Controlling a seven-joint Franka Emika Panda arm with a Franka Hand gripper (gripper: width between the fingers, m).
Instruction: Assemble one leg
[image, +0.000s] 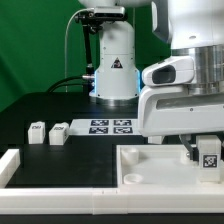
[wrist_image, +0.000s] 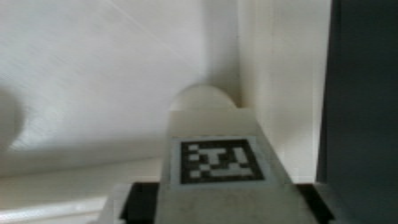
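Note:
My gripper is shut on a leg, a white peg with a marker tag, held over the right end of the large white panel. In the wrist view the leg fills the middle, tag facing the camera, with the dark fingers pressed against both its sides. Its tip points at the panel close to the panel's edge. Two more legs lie on the black table at the exterior view's left.
The marker board lies behind the panel in front of the robot base. A white L-shaped fence runs along the front and left of the table. The panel has a round socket near its front left corner.

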